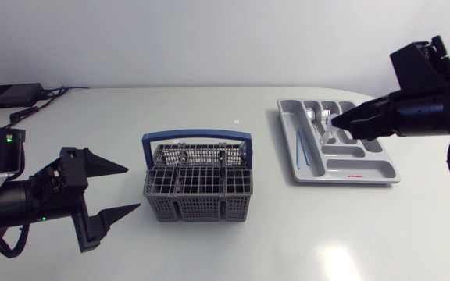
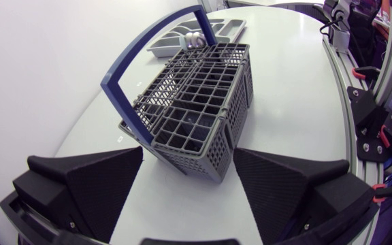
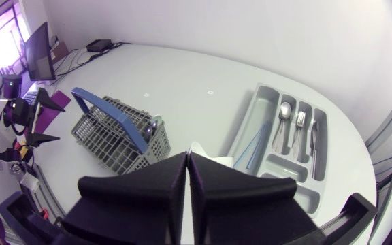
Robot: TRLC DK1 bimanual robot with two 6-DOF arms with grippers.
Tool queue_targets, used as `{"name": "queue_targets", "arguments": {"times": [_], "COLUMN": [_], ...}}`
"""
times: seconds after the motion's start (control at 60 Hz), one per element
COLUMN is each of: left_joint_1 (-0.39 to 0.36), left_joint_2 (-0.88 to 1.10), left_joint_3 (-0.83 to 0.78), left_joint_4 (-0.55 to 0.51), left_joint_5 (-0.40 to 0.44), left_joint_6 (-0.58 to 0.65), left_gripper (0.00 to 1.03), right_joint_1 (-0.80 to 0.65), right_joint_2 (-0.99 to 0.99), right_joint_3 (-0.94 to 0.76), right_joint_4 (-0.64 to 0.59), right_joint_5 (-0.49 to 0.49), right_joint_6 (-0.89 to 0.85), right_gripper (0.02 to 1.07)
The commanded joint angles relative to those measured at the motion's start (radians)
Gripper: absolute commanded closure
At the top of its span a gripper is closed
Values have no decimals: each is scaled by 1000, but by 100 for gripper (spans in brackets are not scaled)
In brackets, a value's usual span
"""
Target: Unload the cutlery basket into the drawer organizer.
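Just ahead of left end effector (image 2: 188,158) sits basket (image 2: 235,102).

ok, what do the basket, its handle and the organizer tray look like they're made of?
Cutlery basket: grey moulded plastic, matte, judging by its thin lattice walls. Handle: blue plastic, probably, smooth with a slight sheen. Drawer organizer: light grey plastic, likely, one piece with rounded compartments.
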Motion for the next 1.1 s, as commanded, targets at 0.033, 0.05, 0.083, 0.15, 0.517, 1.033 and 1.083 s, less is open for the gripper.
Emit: {"name": "queue_targets", "arguments": {"times": [0.033,0.05,0.083,0.15,0.517,1.033,1.083], "left_joint_1": [-31,-38,-54,-98,-150,-132,-132], "left_joint_2": [23,29,34,37,53,78,78], "left_joint_3": [-3,0,5,14,112,123,123], "left_joint_4": [0,0,-3,-14,-118,-137,-137], "left_joint_5": [9,9,9,9,11,8,8], "left_joint_6": [-74,-87,-103,-137,-180,-183,-183], "left_gripper": [7,7,7,7,7,7,7], "right_joint_1": [-74,-80,-86,-91,-160,-237,-250], "right_joint_2": [51,58,72,91,226,467,508], "right_joint_3": [-70,-75,-89,-115,-192,-205,-199], "right_joint_4": [47,52,69,113,276,475,492], "right_joint_5": [35,43,75,126,313,414,428], "right_joint_6": [-54,-62,-71,-86,-157,-223,-223], "right_gripper": [100,100,100,100,100,100,100]}}
